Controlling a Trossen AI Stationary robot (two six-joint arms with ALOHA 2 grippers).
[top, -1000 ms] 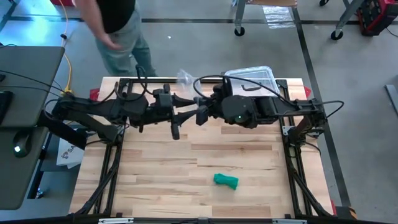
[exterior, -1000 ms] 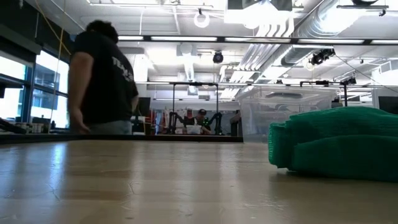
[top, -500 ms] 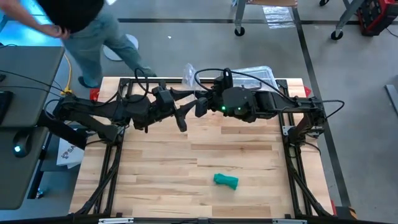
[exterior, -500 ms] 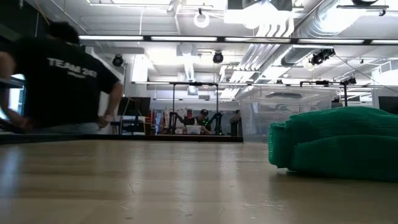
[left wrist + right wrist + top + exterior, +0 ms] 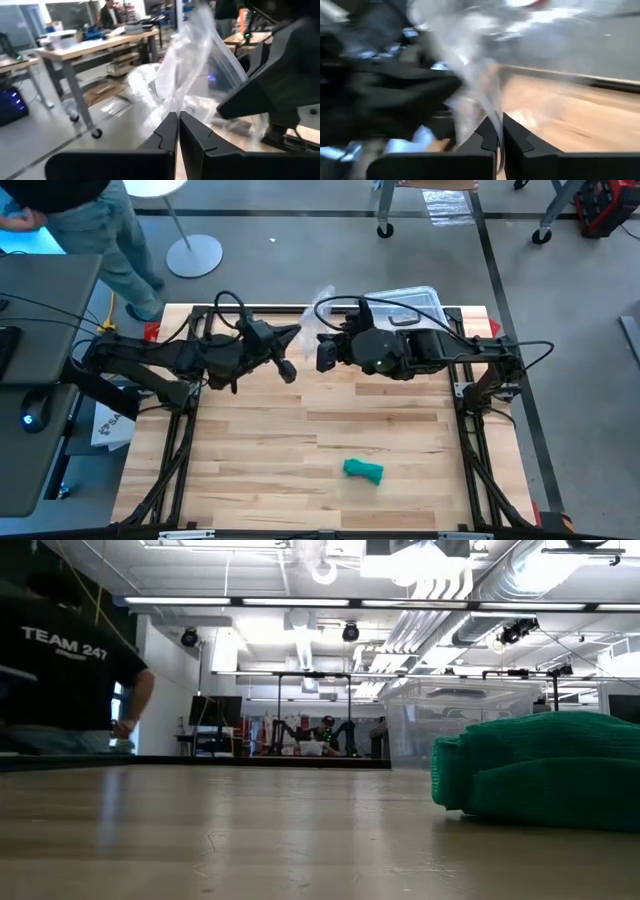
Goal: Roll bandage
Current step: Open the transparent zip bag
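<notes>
The green bandage point(image 5: 363, 471) lies as a small roll on the table near its front edge, untouched; in the low view the bandage point(image 5: 540, 772) rests on the wood at the right. Both grippers are high over the far edge, holding a crinkly clear plastic bag point(image 5: 319, 304) between them. My left gripper point(image 5: 299, 330) comes from the left and is shut on the bag point(image 5: 186, 75). My right gripper point(image 5: 328, 330) comes from the right and is shut on the same bag point(image 5: 470, 65). My left gripper pinches a crumpled part of the bag's film point(image 5: 173, 106) between its two shut fingers. The fingers lie about level, reaching from the table's left. The bag stands bunched beyond the fingertips, clear of the table. My right gripper pinches a gathered strand of the same bag point(image 5: 493, 111) between its two shut fingers, reaching from the table's right and slanting slightly down. The film runs away from the fingertips toward the left arm, lifted clear of the table.
A clear plastic box with a black handle point(image 5: 405, 304) stands at the far edge behind the right arm. A person point(image 5: 75, 210) stands beyond the table's far left corner by a round stand base point(image 5: 194, 256). Bare wood point(image 5: 300, 430) lies between the arms and the bandage.
My left gripper has swung toward the far edge and the bag, turned at the wrist, and shut on the bag. The bag has shifted a little to the right between the two grippers. The person has walked off to the left.
</notes>
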